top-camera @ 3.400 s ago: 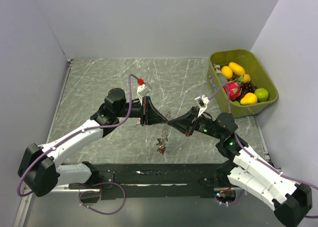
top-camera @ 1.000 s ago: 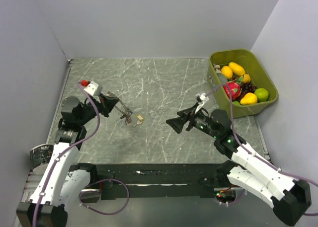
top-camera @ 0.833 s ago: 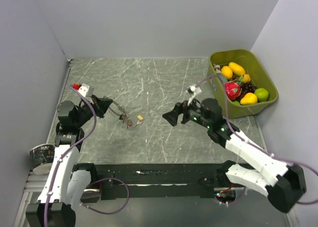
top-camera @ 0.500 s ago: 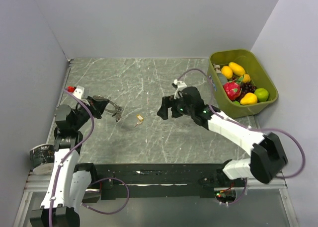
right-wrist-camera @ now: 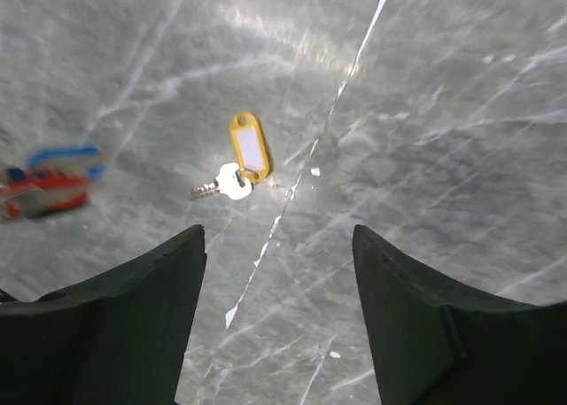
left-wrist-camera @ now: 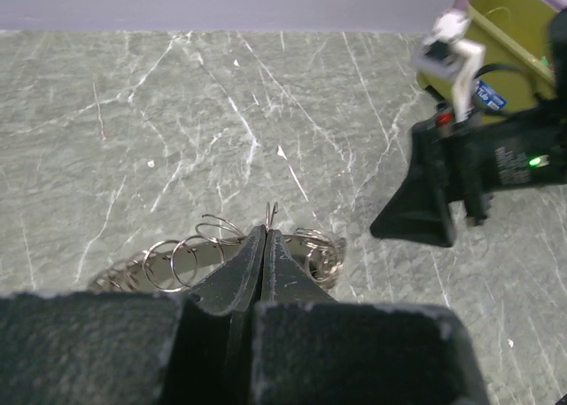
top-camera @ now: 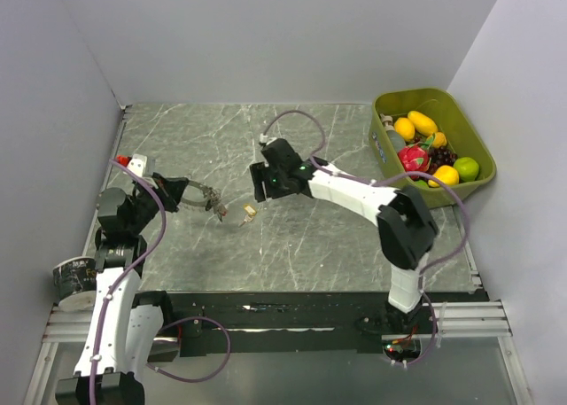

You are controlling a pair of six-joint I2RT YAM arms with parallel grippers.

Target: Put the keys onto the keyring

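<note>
My left gripper (top-camera: pixel 184 192) is shut on the thin wire of the keyring (top-camera: pixel 209 198), held well above the table at the left. In the left wrist view the wire sticks up between the pressed fingertips (left-wrist-camera: pixel 267 234), with its small loops (left-wrist-camera: pixel 199 250) spread behind them. Keys with blue and red tags (right-wrist-camera: pixel 46 180) hang on the keyring, blurred at the left edge of the right wrist view. A single key with a yellow tag (right-wrist-camera: pixel 240 164) lies flat on the table (top-camera: pixel 250 213). My right gripper (right-wrist-camera: pixel 276 238) hovers open just short of it, nothing between its fingers.
A green basket (top-camera: pixel 421 93) full of coloured fruit stands at the far right of the marble table. A dark round object (top-camera: pixel 71 279) sits by the left arm's base. Grey walls close in the left, back and right sides.
The right arm has swung down and a little left to the yellow-tagged key, its jaws narrowing a little. The left arm drew back left with the keyring.
</note>
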